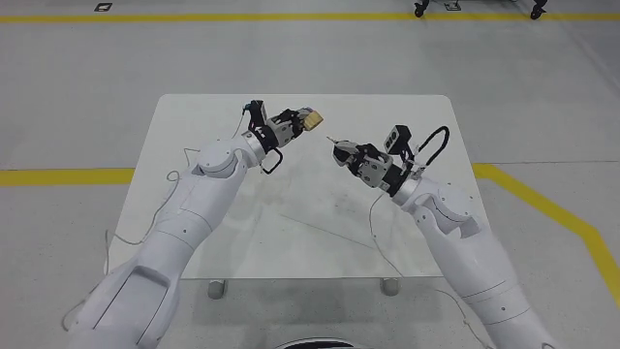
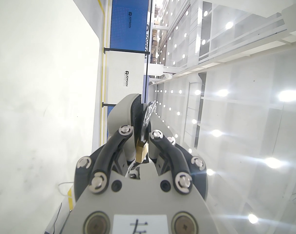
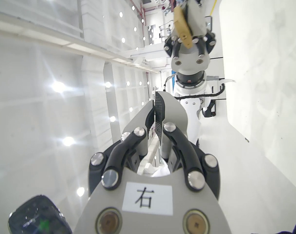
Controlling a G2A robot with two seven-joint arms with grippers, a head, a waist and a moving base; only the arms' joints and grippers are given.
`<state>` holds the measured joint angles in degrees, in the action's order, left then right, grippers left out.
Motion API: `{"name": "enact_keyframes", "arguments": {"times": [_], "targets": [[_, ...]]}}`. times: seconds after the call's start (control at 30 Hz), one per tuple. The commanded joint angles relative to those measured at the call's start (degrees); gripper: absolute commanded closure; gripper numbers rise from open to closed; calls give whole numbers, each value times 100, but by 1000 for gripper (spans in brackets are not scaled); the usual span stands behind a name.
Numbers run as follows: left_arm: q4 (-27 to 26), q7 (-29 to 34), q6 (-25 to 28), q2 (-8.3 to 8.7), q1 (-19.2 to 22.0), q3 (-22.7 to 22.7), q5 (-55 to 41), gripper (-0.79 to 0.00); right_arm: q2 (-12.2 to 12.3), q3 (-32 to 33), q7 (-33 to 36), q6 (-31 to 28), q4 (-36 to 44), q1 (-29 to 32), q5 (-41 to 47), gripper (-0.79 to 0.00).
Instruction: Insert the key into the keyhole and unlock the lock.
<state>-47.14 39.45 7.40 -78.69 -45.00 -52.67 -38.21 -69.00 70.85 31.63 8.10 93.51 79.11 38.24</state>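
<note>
Left tool (image 2: 144, 113) clamps the lock (image 3: 181, 29), right tool (image 3: 155, 105) pinches the key (image 1: 330, 140).

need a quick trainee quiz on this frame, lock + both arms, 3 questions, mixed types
1. Fill in: the left tool and right tool are ___ (touching/apart).
2. Which one holds the padlock? A left tool; B right tool; C neither.
3. True or false: the padlock lies flat on the table.

Key: 1 apart; 2 A; 3 false, it is held up above the table.
</note>
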Motion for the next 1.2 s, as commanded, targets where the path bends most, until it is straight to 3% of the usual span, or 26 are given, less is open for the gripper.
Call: {"name": "enact_keyframes", "arguments": {"times": [0.0, 0.37, 1.17], "targets": [[97, 70, -1, -22, 33, 11, -14, 0, -9, -47, -64, 61, -6, -30, -27, 0], [358, 296, 97, -115, 178, -24, -16, 0, -89, -379, -460, 70, -220, -351, -328, 0], [220, 312, 44, -177, 110, -159, 317, 0, -216, -581, -956, -19, -631, -700, -498, 0]]}}
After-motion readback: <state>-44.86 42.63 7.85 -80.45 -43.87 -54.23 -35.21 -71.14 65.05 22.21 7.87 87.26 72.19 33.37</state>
